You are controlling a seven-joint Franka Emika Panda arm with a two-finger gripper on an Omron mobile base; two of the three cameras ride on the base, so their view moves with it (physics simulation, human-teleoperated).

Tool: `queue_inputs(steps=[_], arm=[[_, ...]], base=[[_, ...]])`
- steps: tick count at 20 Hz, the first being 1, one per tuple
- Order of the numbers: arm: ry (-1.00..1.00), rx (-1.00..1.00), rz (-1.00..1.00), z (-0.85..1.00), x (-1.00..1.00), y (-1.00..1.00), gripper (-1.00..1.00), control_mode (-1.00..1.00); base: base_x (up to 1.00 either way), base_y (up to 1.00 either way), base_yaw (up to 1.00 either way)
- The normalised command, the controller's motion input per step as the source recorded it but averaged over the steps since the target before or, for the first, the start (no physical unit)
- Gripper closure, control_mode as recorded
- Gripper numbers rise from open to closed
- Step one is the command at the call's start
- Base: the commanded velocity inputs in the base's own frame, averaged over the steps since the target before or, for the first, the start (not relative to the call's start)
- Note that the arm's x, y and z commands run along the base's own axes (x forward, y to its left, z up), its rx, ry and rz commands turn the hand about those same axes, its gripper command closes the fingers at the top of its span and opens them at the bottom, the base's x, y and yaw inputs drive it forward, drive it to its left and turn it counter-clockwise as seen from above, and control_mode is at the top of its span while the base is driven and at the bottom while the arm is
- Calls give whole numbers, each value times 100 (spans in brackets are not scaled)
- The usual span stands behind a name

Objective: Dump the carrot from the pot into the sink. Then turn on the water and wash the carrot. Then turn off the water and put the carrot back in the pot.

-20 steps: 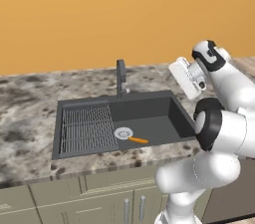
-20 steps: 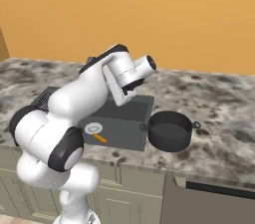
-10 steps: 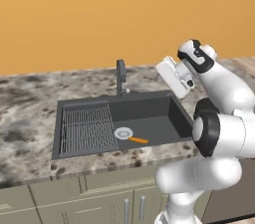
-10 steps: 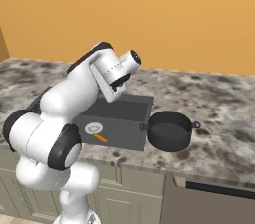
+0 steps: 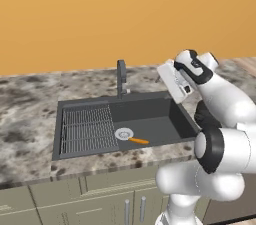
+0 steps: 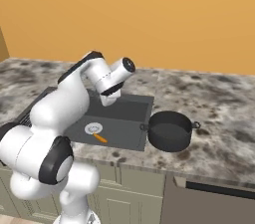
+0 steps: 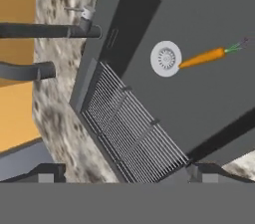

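The carrot (image 5: 138,141) (image 6: 100,138) (image 7: 201,57) lies flat on the floor of the dark sink (image 5: 155,119) (image 6: 124,118) (image 7: 199,14), its thin tip against the round silver drain (image 5: 124,133) (image 7: 166,58). The dark pot (image 6: 172,129) stands upright on the counter just right of the sink, with nothing in it. My gripper (image 5: 172,85) (image 6: 110,99) (image 7: 124,175) hangs above the sink's right end, looking down into the basin. It is open, its fingertips (image 7: 47,173) wide apart with nothing between them.
A dark faucet (image 5: 121,76) (image 7: 50,31) rises from the speckled counter (image 5: 30,99) behind the sink. A wire rack (image 5: 87,129) (image 7: 132,128) fills the basin's left half. An orange wall runs behind the counter, and cabinet fronts sit below it.
My hand has shifted only slightly, staying above the sink's right end. The carrot and pot have stayed where they were.
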Motion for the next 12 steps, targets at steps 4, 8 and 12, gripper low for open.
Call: queue_inputs(steps=[4, 8, 12], arm=[[-2, -6, -25, -3, 10, 16, -100, -100], [0, -6, -13, 0, 27, 21, -100, -100], [0, 0, -8, -2, 44, 13, -100, -100]], base=[[0, 0, 0], [0, 0, 0], [0, 0, 0]])
